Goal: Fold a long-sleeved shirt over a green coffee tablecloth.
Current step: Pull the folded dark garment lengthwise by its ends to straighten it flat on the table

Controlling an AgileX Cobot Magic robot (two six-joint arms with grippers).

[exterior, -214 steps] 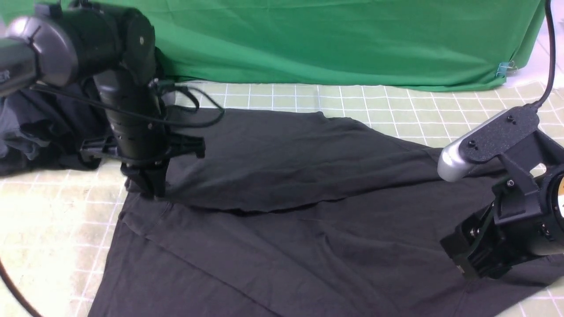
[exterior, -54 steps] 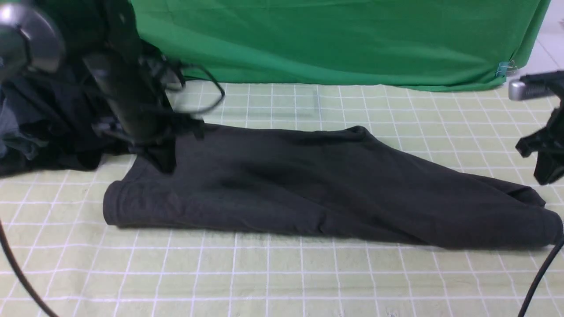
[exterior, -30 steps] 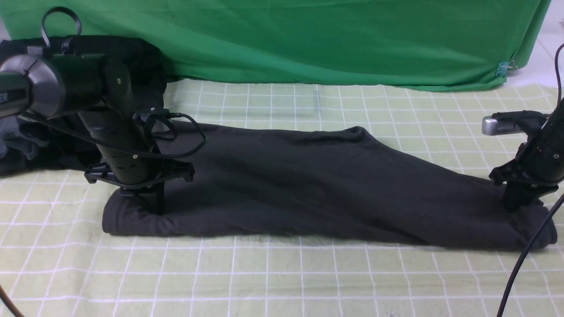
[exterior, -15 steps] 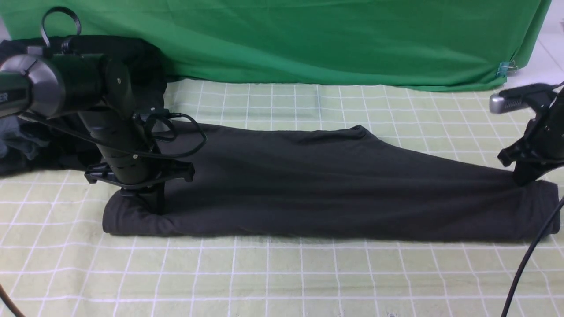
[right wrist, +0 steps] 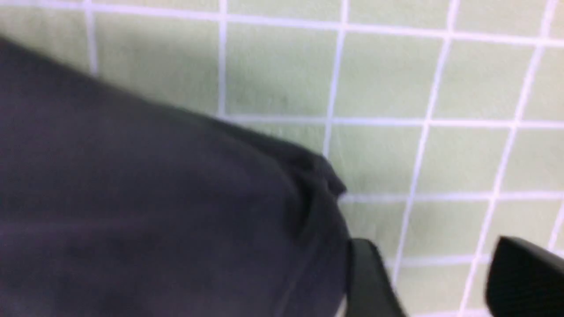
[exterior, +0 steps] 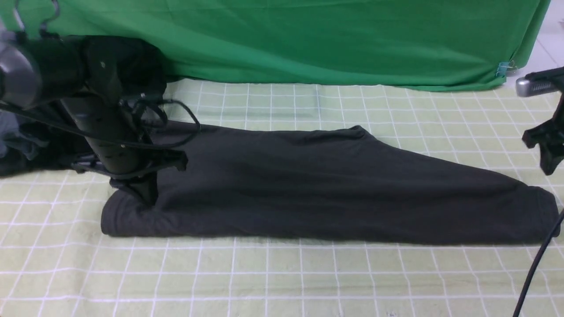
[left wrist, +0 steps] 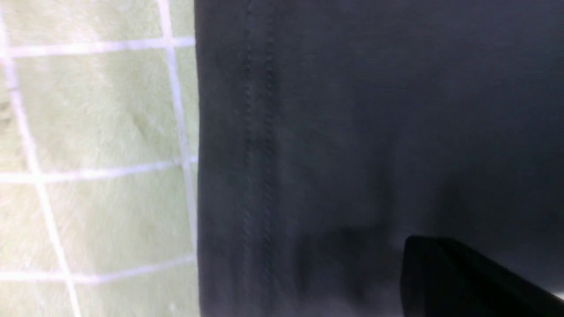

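Two end effectors are in view. The left end effector [exterior: 143, 198] is closed, with its tip just above the left end of the long-sleeved shirt [exterior: 335, 193]. Whether cloth is pinched between its fingers cannot be told. Its wrist view shows one dark finger [left wrist: 462, 281] over the shirt's stitched hem. The right end effector [exterior: 548, 163] hangs above the shirt's right end without touching it, jaws apart and empty. Its wrist view shows bare cloth between two fingers [right wrist: 370, 281]. The dark charcoal shirt lies folded into a long band running left to right across the pale yellow-green gridded tablecloth [exterior: 282, 273], tapering toward the right. Plain bright green fabric [exterior: 335, 39] hangs behind. A dark bundle of garments [exterior: 17, 160] sits at the far left.
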